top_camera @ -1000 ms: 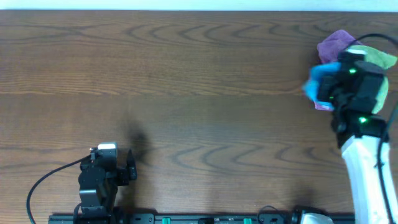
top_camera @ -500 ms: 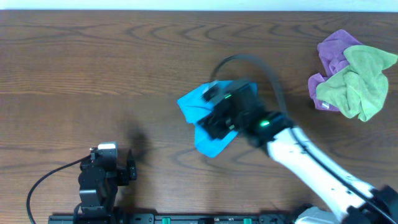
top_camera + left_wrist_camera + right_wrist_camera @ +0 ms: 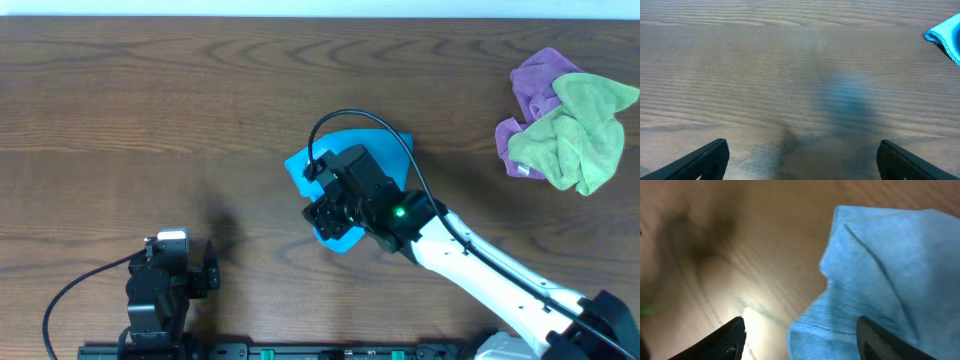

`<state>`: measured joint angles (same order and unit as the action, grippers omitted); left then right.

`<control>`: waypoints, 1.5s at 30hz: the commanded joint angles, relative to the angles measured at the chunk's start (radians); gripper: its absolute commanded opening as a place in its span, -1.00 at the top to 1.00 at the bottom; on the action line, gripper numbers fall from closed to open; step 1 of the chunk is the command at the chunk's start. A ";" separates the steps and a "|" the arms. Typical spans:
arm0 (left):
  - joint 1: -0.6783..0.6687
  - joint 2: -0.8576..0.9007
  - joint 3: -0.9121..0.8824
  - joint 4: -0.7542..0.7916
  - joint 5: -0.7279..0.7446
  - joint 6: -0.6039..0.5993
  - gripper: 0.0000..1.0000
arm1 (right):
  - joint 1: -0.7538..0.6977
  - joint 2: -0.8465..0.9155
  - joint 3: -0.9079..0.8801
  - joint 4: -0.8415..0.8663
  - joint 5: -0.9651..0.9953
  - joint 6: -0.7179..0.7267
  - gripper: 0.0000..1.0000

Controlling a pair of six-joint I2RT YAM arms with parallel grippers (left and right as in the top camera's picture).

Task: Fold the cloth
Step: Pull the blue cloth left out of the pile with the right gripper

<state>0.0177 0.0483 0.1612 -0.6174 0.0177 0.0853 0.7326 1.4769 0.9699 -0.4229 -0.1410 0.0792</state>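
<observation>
Table (image 3: 150, 120): dark brown wood grain, bare over most of its width; a pale strip runs along the far edge in the overhead view, no more of the room to be seen. Cloths, three in all: one blue cloth (image 3: 388, 152) lying rumpled near the table's middle, one purple cloth (image 3: 540, 75) and one green cloth (image 3: 580, 135) bunched together at the far right, green partly over purple. Claws, two. Right claw (image 3: 805, 339) is over the blue cloth's near-left part, fingers spread wide, grasping nothing; cloth lies below the gap, and whether a fingertip brushes it is unclear, the wrist view being blurred. Left claw (image 3: 800, 162) sits at the near left, fully spread over bare wood, empty, well apart from the cloth.
</observation>
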 commanded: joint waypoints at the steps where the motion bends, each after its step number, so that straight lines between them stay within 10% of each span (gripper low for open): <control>1: -0.003 -0.007 -0.007 0.001 -0.018 -0.003 -0.90 | -0.006 0.045 0.017 0.026 0.040 -0.044 -0.40; 19: -0.003 -0.007 -0.007 0.001 -0.018 -0.003 -0.90 | -0.008 0.400 0.082 0.338 0.093 -0.013 -0.25; 31: -0.003 -0.007 -0.007 0.001 -0.018 -0.003 -0.90 | -0.008 0.433 0.132 0.353 0.141 -0.012 0.97; 45: -0.003 -0.007 -0.007 0.001 -0.018 -0.003 -0.90 | -0.008 0.435 0.328 0.483 0.167 0.011 0.97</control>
<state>0.0177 0.0483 0.1612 -0.6174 0.0177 0.0853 0.7311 1.9102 1.2514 0.0200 0.0036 0.0727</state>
